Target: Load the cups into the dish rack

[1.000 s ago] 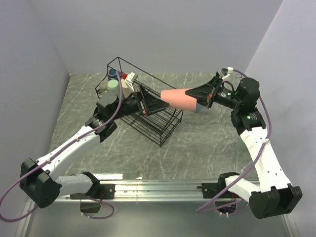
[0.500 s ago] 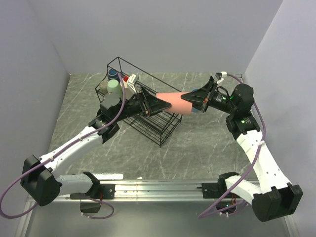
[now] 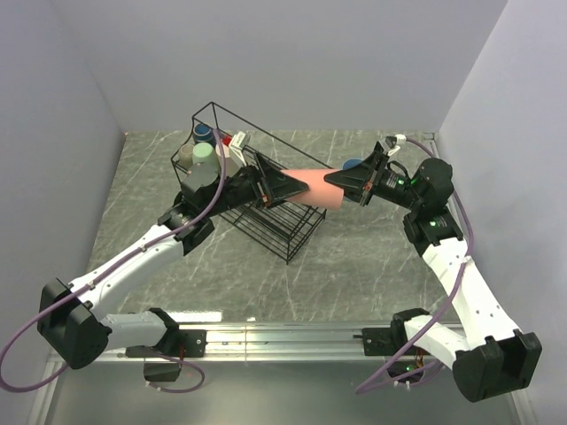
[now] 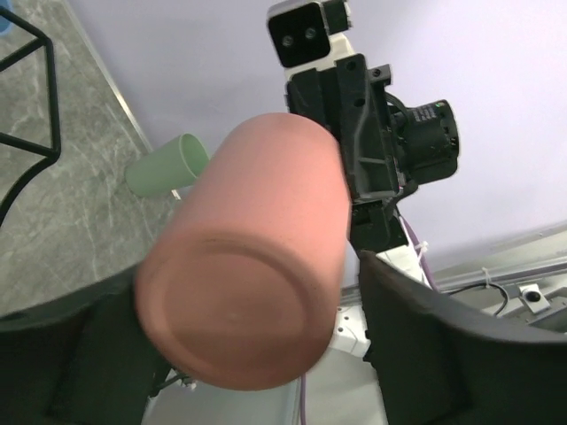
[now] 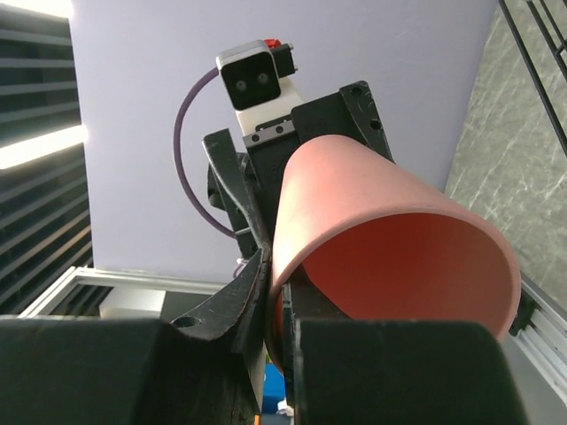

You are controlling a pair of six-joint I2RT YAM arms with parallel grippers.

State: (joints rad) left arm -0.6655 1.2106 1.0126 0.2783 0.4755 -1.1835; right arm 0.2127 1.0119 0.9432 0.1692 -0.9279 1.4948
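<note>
A salmon-pink cup (image 3: 314,186) hangs on its side in mid-air just right of the dish rack (image 3: 288,258). My right gripper (image 3: 330,180) is shut on its rim, one finger inside and one outside (image 5: 288,297). The cup's open mouth (image 5: 399,257) faces the right wrist camera. Its base (image 4: 239,310) sits between the fingers of my left gripper (image 3: 298,184), which stands open, with a gap showing at the right finger (image 4: 443,345). In the rack's far end stand a blue cup (image 3: 203,133), a pale-green cup (image 3: 203,153) and a beige cup (image 3: 186,152).
A blue cup (image 3: 352,165) sits on the table behind my right gripper. A pale-green cup (image 4: 164,166) stands upright on the marble near the right wall. Grey walls close in on three sides, and the rail with both arm bases runs along the near edge.
My right arm has carried the pink cup leftward until its base is between the left fingers. The left arm reached a little toward it, and its jaws have begun to close.
</note>
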